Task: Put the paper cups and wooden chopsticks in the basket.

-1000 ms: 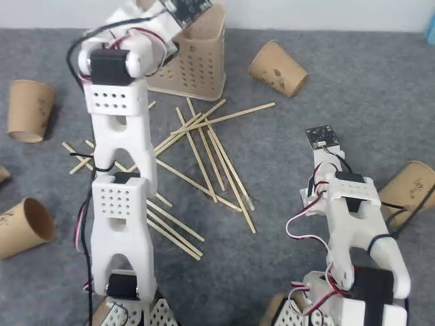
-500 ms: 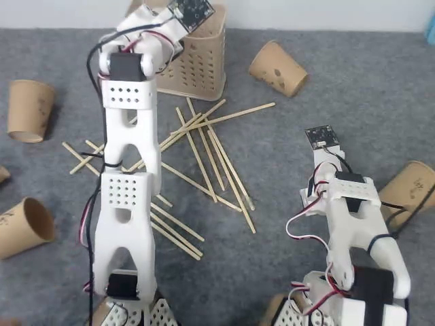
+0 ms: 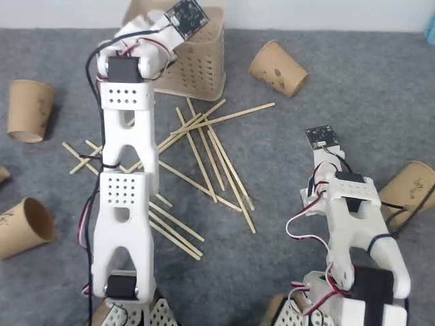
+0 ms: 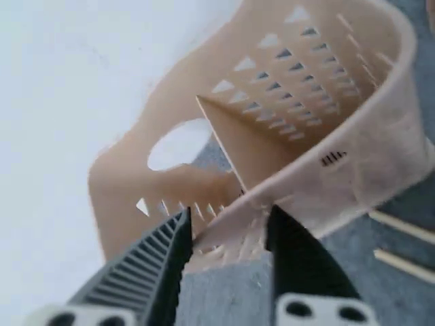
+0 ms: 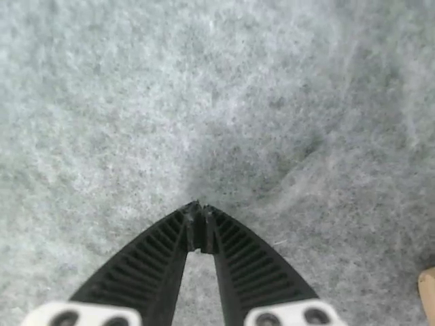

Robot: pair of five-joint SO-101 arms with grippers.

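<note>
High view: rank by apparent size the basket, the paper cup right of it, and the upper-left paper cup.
1. Basket.
2. Right cup and upper-left cup: look alike, so tied.

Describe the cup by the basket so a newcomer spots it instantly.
Find the perforated basket at the mat's far edge. To its right in the high view a cup lies tipped over, just past the chopsticks' tips. The other cups lie far out toward the mat's edges; this one alone lies beside the basket.
</note>
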